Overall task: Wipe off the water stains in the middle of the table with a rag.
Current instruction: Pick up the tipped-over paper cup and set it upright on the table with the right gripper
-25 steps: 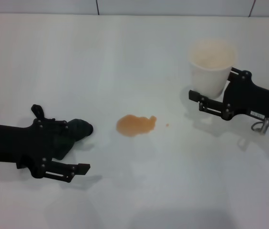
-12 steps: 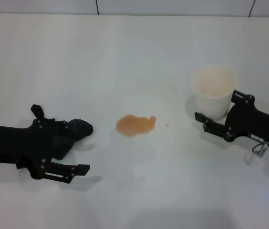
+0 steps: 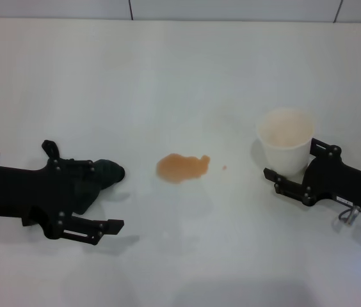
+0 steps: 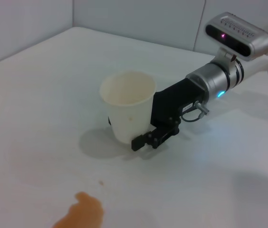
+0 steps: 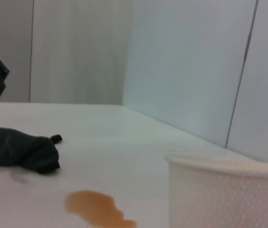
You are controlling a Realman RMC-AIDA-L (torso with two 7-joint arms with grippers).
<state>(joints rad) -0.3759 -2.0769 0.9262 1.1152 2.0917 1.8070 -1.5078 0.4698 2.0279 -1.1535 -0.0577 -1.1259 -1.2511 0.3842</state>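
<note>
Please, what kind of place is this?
Probably a robot test bench: a bare white table against pale panel walls, holding only an orange spill, a dark rag and a white cup, with two black grippers.

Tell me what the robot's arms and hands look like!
Both grippers, left and right, are matte black, boxy, with thin flat fingers and small silver screws. In the left wrist view the right arm has a shiny silver cuff with a blue light, a little metal ring, and a grey camera showing a pink dot.
</note>
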